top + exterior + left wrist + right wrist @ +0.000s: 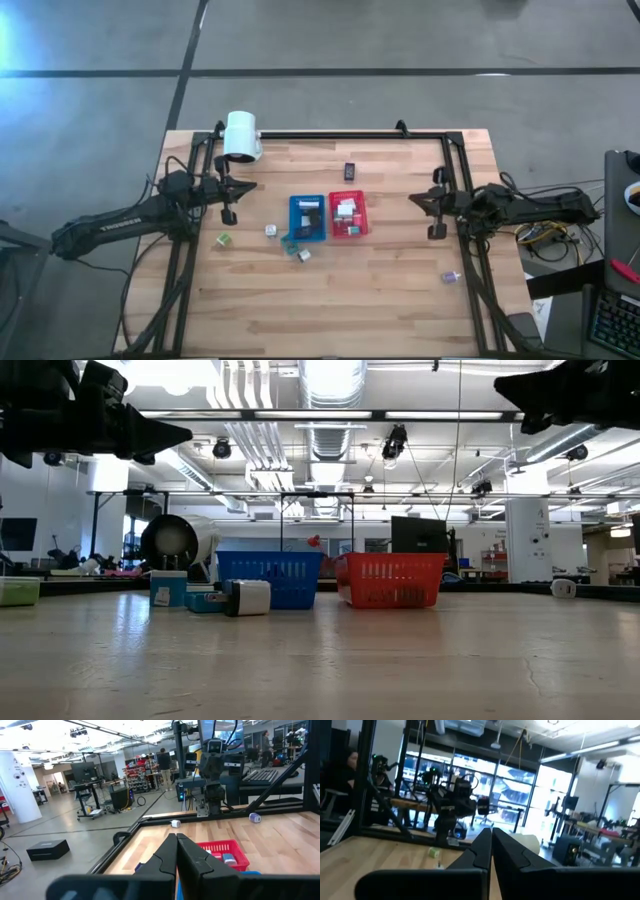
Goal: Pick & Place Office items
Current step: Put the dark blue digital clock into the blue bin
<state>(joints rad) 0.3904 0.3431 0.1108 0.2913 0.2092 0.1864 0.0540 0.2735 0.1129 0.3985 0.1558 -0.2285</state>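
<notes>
While the left arm hangs idle and the right arm moves above the table, the sorting stands part done. The blue tray and red tray lie side by side at table centre, touching or nearly so, and each holds a few small items; their exact count cannot be told.

Loose items outstanding, by clock direction from the trays:
- dark block at 12 o'clock, near
- purple-white piece at 4 o'clock, well apart, by the right frame
- grey piece and teal piece at 7 o'clock, the teal one just beside the blue tray
- white cube at 9 o'clock, near
- green cube at 8 o'clock, farther out

Left gripper sits at 9 o'clock of the trays, fingers pressed together, nothing held. Right gripper sits at 3 o'clock, fingers likewise together and empty, as its wrist view confirms.

Judgement: at least six items remain outside the trays; neither gripper is over any of them, so no pick is in hand
</notes>
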